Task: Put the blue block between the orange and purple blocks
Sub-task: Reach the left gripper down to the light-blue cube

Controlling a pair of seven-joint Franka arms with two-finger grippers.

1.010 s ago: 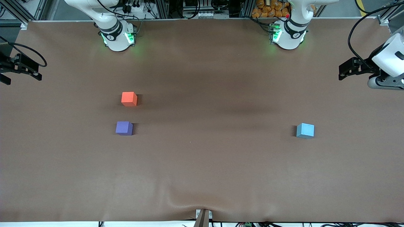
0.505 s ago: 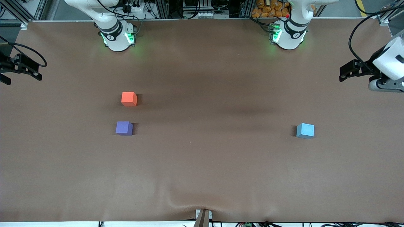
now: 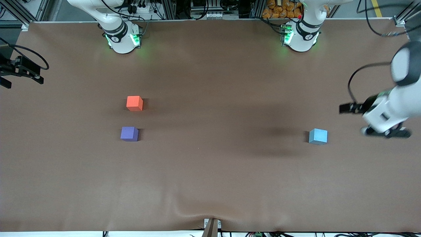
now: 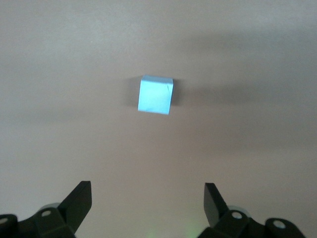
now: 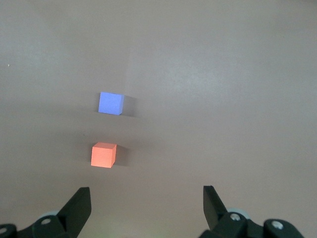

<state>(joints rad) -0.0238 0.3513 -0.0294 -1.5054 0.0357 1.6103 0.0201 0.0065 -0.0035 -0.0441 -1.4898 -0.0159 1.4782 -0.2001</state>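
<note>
At the lower right of the front view, the blue block [image 3: 318, 136] sits untouched while the left gripper [image 4: 147, 201], jaws spread, approaches; next comes descent and grasp; the right gripper [image 5: 146, 201] waits, jaws spread.

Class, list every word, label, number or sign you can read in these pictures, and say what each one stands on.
No text can be read anywhere.
The blue block, orange block and purple block have plain faces, without letters or numbers.
The brown table cover carries no print.
Small dark marks on the rings at the two arm bases are too small to read.
</note>
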